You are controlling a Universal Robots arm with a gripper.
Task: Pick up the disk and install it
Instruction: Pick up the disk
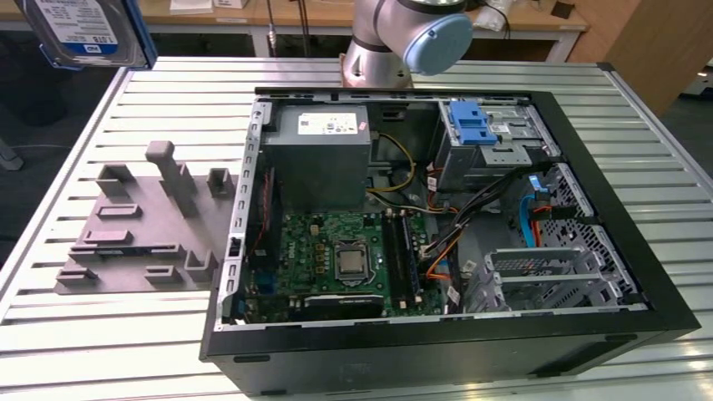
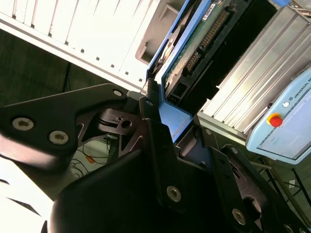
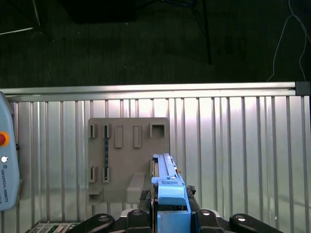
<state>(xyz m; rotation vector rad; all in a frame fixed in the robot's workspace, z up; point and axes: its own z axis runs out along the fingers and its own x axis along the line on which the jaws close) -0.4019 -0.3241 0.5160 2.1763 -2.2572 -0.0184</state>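
The disk [image 1: 89,33], a silver drive with a blue-and-white label in a blue plastic frame, hangs in the air above the table's far corner at the exterior view's left. In the first wrist view the disk [image 3: 167,180] stands edge-on above the grey fixture, and my gripper [image 3: 170,218] is shut on its blue frame. In the second wrist view the black fingers [image 2: 150,121] clamp the frame's end, and the disk [image 2: 194,43] extends away from my gripper [image 2: 167,127] with its connector side showing.
An open computer case [image 1: 590,125] lies on the slatted metal table [image 1: 78,334]. Inside are a grey power supply [image 1: 317,159], a silver cage with a blue latch [image 1: 479,134] and a lower silver cage [image 1: 546,271]. A grey fixture block [image 1: 139,225] sits beside the case. A teach pendant [image 2: 286,131] lies nearby.
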